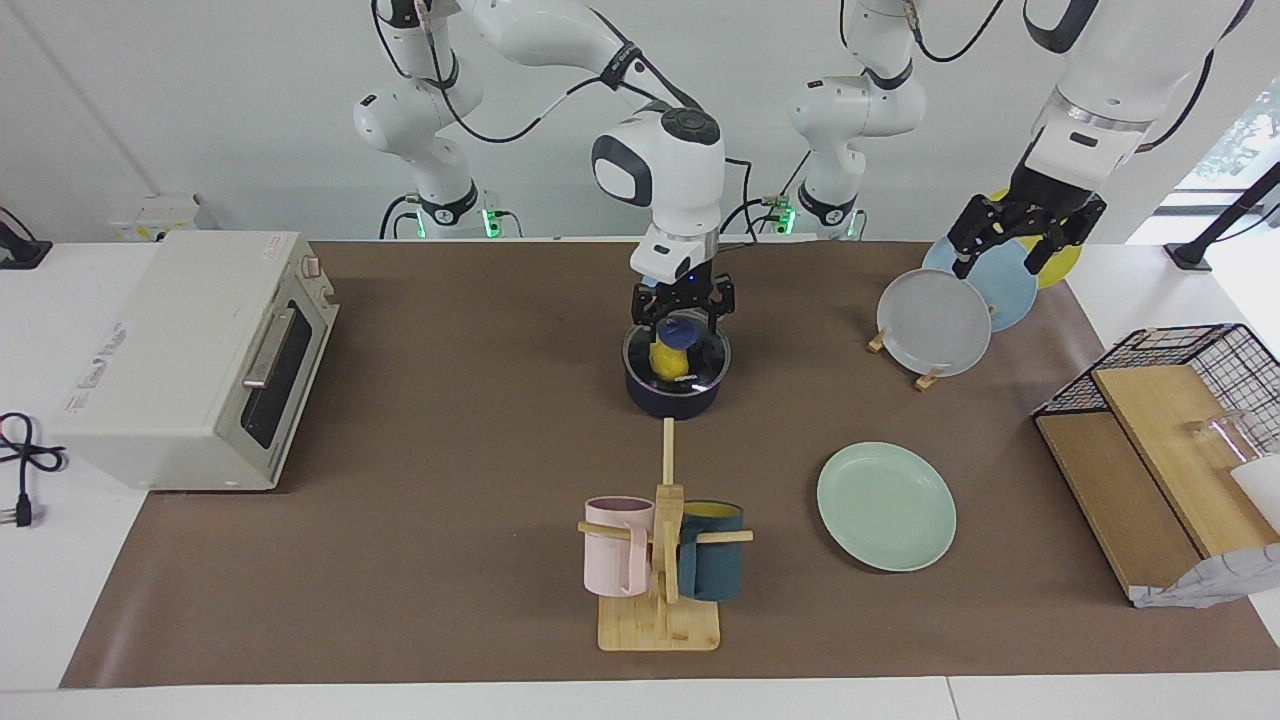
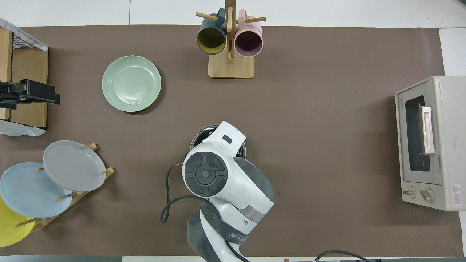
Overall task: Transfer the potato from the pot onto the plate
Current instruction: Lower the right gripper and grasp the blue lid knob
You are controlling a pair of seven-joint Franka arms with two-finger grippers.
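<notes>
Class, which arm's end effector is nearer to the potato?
The right. The right end effector is down at the pot, above the potato. The left end effector hangs high up, away from the pot.

Under my black right pincer (image 1: 682,308) sits a bright yellow potato (image 1: 667,357) in a navy-blue pot (image 1: 677,377) with black inside, on a brown surface (image 1: 450,420) alongside a pale mint-green plate (image 1: 886,506).

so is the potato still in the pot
Yes, in the pot: the yellow potato stands inside its rim, the right tool just above it. The plate is bare.
</notes>
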